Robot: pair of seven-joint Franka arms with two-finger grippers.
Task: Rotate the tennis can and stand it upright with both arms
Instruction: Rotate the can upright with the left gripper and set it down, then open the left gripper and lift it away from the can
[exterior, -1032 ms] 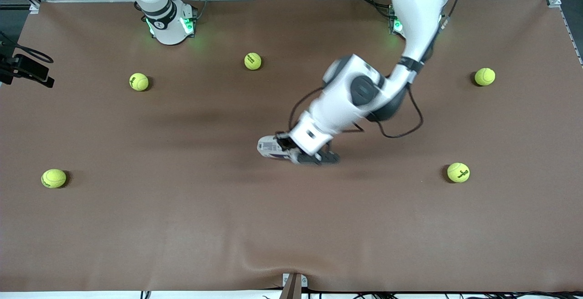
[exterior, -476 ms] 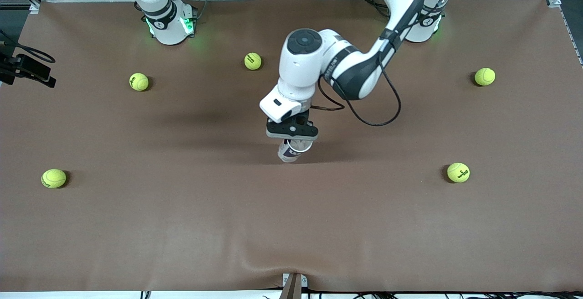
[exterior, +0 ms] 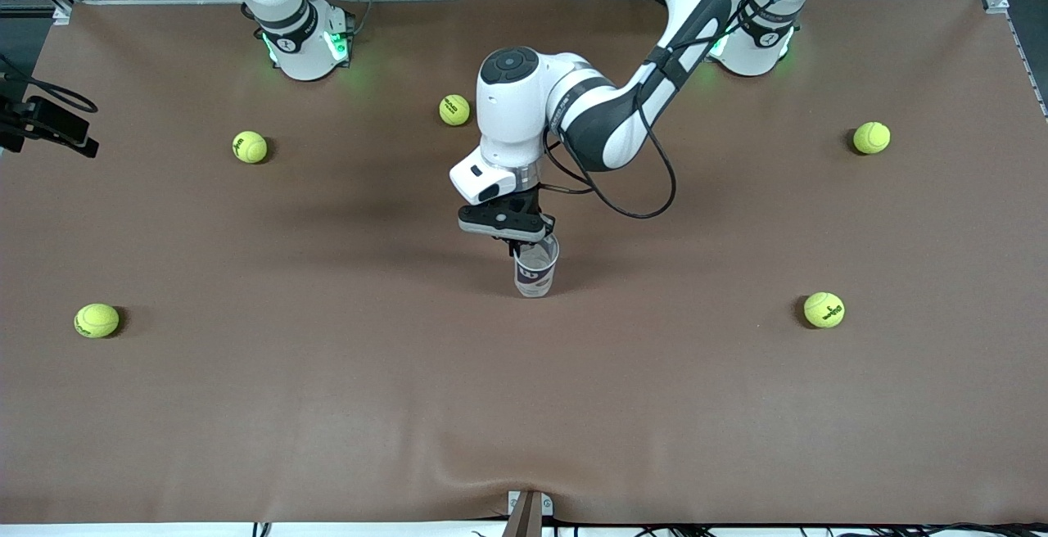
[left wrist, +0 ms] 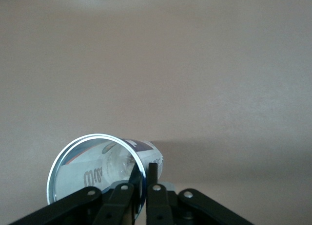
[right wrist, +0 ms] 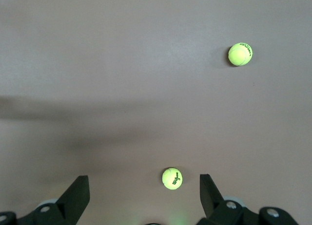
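The tennis can (exterior: 535, 277) stands about upright on the brown mat in the middle of the table, open mouth up. My left gripper (exterior: 525, 245) comes down on it from above and is shut on the tennis can's rim. In the left wrist view one finger (left wrist: 153, 172) is outside the wall of the tennis can (left wrist: 92, 162) and the other is inside, so the left gripper (left wrist: 145, 168) pinches the rim. My right gripper (right wrist: 142, 179) waits open and empty, high over the mat, and shows at the left edge of the front view.
Several yellow-green tennis balls lie scattered on the mat, among them one (exterior: 454, 110) near the arms' bases and one (exterior: 824, 309) toward the left arm's end. The right wrist view shows two balls (right wrist: 172, 178) (right wrist: 240, 54) below. A black gripper sits at the right arm's end.
The left arm has swung the can from lying on the mat to standing upright, its wrist turning from sideways to pointing down. The right arm has not moved.
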